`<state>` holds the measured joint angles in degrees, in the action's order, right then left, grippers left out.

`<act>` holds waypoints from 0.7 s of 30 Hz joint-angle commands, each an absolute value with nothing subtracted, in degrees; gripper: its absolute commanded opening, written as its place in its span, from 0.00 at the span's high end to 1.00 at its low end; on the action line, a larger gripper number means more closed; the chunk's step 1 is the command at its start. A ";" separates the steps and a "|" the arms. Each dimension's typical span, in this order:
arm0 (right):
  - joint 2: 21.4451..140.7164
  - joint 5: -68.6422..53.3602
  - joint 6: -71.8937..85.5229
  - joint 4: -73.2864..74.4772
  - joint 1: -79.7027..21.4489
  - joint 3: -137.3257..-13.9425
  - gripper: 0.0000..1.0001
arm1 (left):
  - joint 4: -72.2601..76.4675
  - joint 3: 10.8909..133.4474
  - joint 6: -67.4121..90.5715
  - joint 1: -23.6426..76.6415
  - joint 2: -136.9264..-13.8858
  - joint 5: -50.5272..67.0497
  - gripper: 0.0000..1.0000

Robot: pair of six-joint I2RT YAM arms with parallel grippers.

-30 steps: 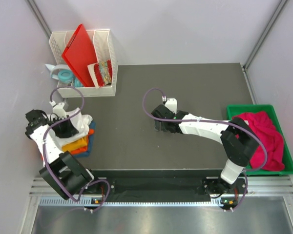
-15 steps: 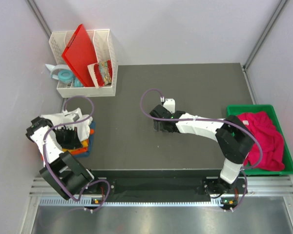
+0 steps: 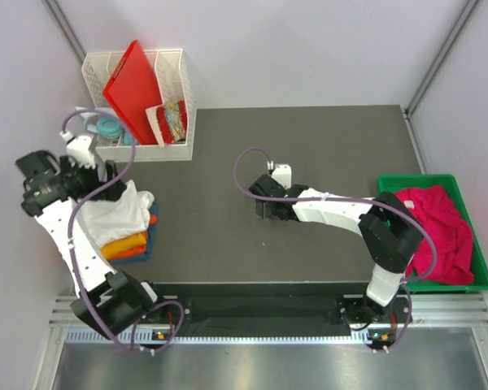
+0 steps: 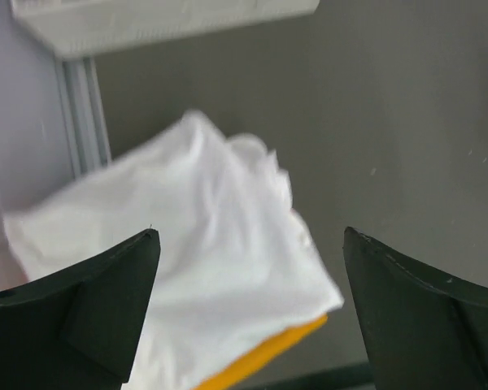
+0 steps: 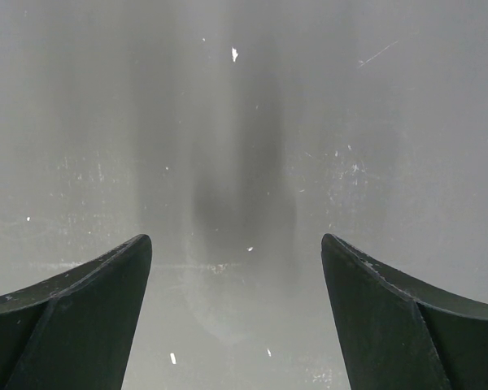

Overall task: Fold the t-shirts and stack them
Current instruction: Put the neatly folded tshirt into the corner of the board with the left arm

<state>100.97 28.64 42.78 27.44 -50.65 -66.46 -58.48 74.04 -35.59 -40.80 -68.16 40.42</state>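
A folded white t-shirt [image 3: 120,215] tops a stack at the table's left edge, over an orange t-shirt [image 3: 130,242] and a blue one [image 3: 144,253]. My left gripper [image 3: 98,172] hovers above the stack's far end, open and empty. In the left wrist view the white t-shirt [image 4: 203,268] lies below the wide-apart jaws of the left gripper [image 4: 250,236], and an orange edge [image 4: 264,356] peeks out beneath it. My right gripper [image 3: 264,208] is open over bare table at mid-table; the right wrist view shows the right gripper [image 5: 236,240] holding nothing. A crumpled magenta-pink t-shirt [image 3: 439,231] fills the green bin [image 3: 481,275].
A white rack [image 3: 181,77] at the back left holds a red plastic board [image 3: 134,89] and a snack packet [image 3: 171,120]. A teal round thing [image 3: 110,127] sits inside it. The green bin stands at the table's right edge.
My left gripper was shut low at the stack; now it has opened, let go of the white t-shirt and lifted up and back. The right arm has barely moved.
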 commanded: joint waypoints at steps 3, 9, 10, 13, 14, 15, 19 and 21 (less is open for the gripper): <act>99.49 30.58 43.77 27.59 -51.86 -68.90 0.14 | -42.02 75.06 -15.92 -17.26 -68.90 26.83 0.01; 96.86 33.04 43.33 29.70 -51.86 -68.99 0.14 | -36.31 70.84 -11.08 3.50 -73.56 11.88 0.01; 96.42 33.39 43.42 29.88 -51.86 -68.91 0.14 | -35.78 70.75 -10.03 5.52 -74.35 11.43 0.01; 94.58 34.63 43.77 31.11 -51.94 -68.56 0.14 | -33.67 71.01 -9.23 7.29 -78.39 9.94 0.01; 93.53 35.15 43.94 31.46 -51.86 -68.21 0.14 | -33.31 70.93 -9.49 7.82 -80.66 8.71 0.01; 93.08 35.50 44.03 31.73 -51.94 -68.03 0.14 | -33.14 70.93 -9.67 8.43 -81.81 7.48 0.01; 90.71 37.26 44.30 33.04 -51.94 -67.50 0.14 | -30.86 69.00 -9.93 16.14 -85.69 1.96 0.01; 89.56 38.14 44.03 34.01 -51.86 -67.41 0.14 | -28.84 68.38 -9.76 19.15 -86.92 0.53 0.01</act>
